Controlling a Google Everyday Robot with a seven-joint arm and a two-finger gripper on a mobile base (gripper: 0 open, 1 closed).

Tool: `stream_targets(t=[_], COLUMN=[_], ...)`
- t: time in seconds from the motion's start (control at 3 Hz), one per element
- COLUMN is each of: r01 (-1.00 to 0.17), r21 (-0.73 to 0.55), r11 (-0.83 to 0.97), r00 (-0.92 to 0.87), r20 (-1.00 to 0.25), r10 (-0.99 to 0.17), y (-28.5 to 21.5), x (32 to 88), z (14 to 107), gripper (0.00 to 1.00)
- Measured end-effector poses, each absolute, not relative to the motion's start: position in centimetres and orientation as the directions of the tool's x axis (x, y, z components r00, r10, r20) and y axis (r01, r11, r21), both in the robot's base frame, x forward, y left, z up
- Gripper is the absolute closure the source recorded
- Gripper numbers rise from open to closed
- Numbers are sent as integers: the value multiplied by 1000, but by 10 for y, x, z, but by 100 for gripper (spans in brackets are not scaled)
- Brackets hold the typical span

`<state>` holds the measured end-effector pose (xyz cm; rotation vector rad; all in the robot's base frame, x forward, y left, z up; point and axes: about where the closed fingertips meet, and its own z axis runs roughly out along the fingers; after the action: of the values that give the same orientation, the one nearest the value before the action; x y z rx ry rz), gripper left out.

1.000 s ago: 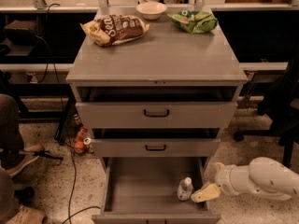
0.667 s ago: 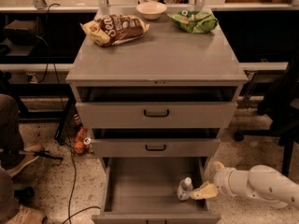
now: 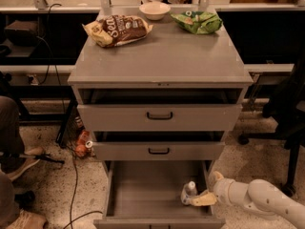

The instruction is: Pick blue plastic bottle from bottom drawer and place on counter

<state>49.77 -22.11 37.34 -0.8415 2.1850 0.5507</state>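
The blue plastic bottle (image 3: 189, 192), small and pale with a white cap, stands upright in the open bottom drawer (image 3: 143, 194), near its right wall and front. My gripper (image 3: 196, 200) reaches into the drawer from the right on a white arm (image 3: 257, 199). Its yellowish tip is at the bottle's base on its right side, touching or almost touching it. The counter (image 3: 162, 56) is the flat grey top of the cabinet above.
On the counter lie a brown snack bag (image 3: 118, 29), a white bowl (image 3: 154, 10) and a green chip bag (image 3: 197, 21). The two upper drawers (image 3: 159, 116) stand slightly open. Cables and small cans (image 3: 81, 144) lie on the floor at left; a chair base (image 3: 286, 142) is at right.
My gripper has moved a little to the left, closer to the bottle's base. The bottle has stayed in place.
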Motion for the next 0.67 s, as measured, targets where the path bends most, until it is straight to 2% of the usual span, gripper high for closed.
stream_targets(t=[0.33,0.67], r01=[-716,-716], r21=[226,226], r11=[661,661], r00=[-571,-571], r20=[-734,-734], r10=[-367,-367], y=[-210,-210], x=[499,499], z=[329,329], gripper=[0,0])
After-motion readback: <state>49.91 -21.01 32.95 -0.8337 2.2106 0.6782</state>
